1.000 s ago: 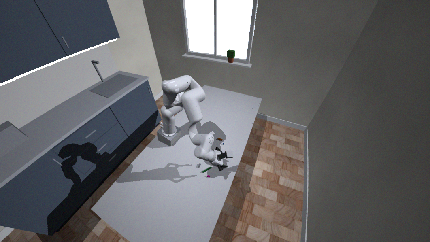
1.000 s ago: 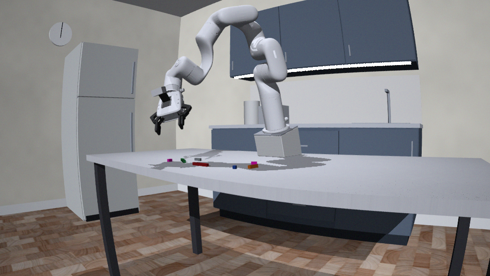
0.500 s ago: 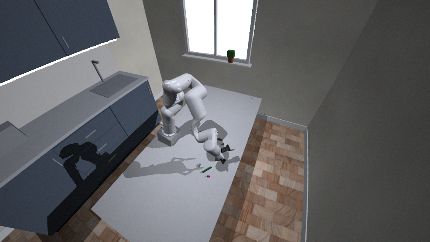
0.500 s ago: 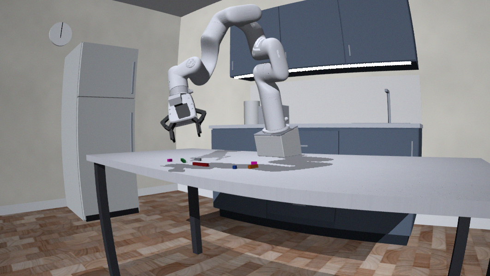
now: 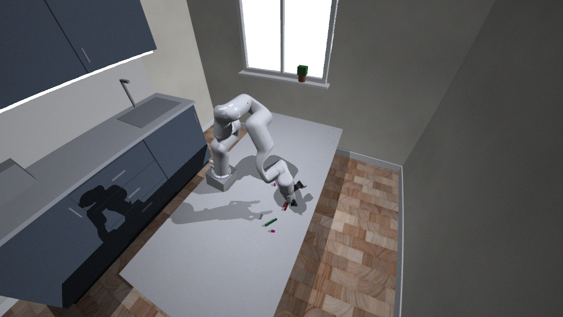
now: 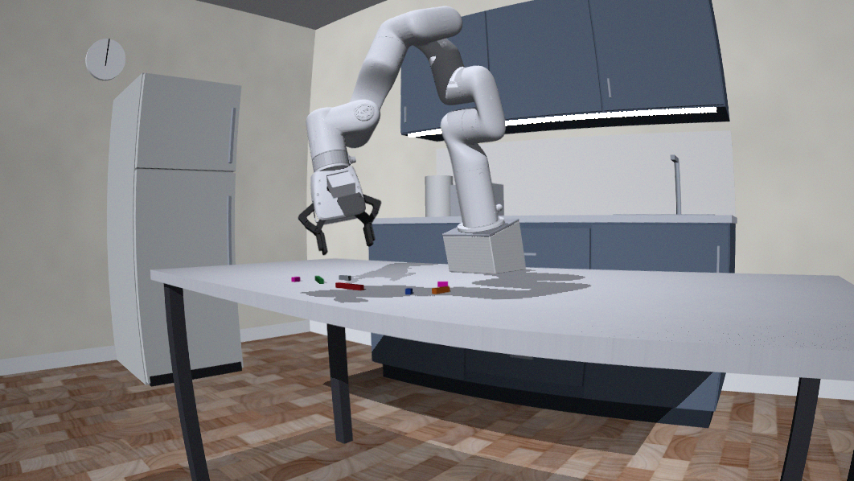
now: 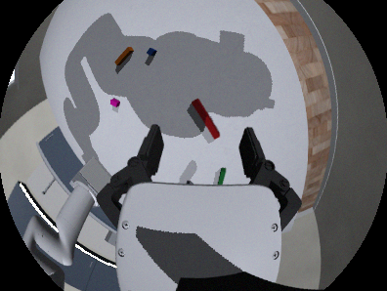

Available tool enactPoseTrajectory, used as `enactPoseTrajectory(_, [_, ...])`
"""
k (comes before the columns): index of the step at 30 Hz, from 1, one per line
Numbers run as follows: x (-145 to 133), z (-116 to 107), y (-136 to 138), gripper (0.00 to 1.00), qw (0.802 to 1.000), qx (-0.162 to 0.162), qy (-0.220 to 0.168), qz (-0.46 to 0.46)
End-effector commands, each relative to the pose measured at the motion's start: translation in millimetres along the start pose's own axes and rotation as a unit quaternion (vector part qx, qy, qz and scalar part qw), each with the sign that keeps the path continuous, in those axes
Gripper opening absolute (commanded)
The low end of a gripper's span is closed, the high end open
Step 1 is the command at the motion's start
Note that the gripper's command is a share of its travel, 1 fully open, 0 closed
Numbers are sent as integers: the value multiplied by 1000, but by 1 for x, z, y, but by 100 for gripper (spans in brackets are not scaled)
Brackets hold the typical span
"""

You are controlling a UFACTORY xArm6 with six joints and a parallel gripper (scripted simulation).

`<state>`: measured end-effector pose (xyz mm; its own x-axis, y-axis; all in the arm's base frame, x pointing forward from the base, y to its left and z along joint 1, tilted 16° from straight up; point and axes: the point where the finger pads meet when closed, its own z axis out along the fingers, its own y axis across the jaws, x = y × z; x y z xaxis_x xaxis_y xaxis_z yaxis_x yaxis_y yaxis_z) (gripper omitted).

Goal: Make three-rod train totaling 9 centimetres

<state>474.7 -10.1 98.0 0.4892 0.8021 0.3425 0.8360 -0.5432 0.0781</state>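
Note:
My gripper (image 6: 344, 244) hangs open and empty well above the table, roughly over the red rod (image 6: 349, 285). In the wrist view the red rod (image 7: 202, 117) lies just beyond the open fingers. A grey rod (image 7: 189, 172) and a green rod (image 7: 221, 176) lie nearer, partly hidden by the gripper body. Farther off lie an orange rod (image 7: 123, 56), a blue rod (image 7: 150, 52) and a magenta rod (image 7: 114, 103). A second magenta rod (image 6: 295, 278) lies at the far left, beyond the green rod (image 6: 318, 278). All rods lie flat and apart from each other.
The arm's base (image 6: 483, 244) stands on the table behind the rods. The table's long edge (image 5: 315, 212) runs close to the red rod (image 5: 286, 205), with wooden floor beyond. A kitchen counter stands behind the table.

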Motion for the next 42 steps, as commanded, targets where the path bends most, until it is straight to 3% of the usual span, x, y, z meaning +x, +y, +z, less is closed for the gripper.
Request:
enactPoseTrajectory(1, [8,6,-10,100,998,-2,-41,-41])
enactPoseTrajectory(5, [18,13,-21,100,993,-8,-69,-90])
enactPoseTrajectory(9, [18,13,-21,100,993,-8,-69,-90])
enactPoseTrajectory(11, [29,18,-31,100,987,-16,-90,-135])
enactPoseTrajectory(20, [48,26,-49,100,971,-32,-115,-207])
enactPoseTrajectory(32, [67,34,-68,100,953,-47,-128,-272])
enactPoseTrajectory(42, [68,34,-69,100,952,-48,-128,-275])
